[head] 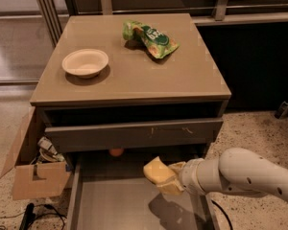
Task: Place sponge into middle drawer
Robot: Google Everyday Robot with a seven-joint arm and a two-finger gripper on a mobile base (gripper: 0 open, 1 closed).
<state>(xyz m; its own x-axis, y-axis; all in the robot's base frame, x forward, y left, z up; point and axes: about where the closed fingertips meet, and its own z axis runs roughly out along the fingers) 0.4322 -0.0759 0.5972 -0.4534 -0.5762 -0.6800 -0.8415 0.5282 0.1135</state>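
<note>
Above the right part of the open middle drawer [110, 206], the sponge [156, 171] hangs clamped between the pads of the gripper [170, 178], clear of the drawer floor and throwing a shadow on it. The step in hand looks like the release. The next move calls for lowering a little, perhaps shifting left toward the middle of the floor, then parting the pads so the sponge lands inside the walls. Just behind it the upper drawer [134, 134] juts out slightly, and its front could catch the white arm [249, 176] if that rises. A small orange thing [116, 152] sits beneath that front, at the far end. On the cabinet top [134, 80] a white bowl [85, 62] and a green bag [150, 37] lie well apart from the work. A cardboard box [33, 176] stands at the left.
</note>
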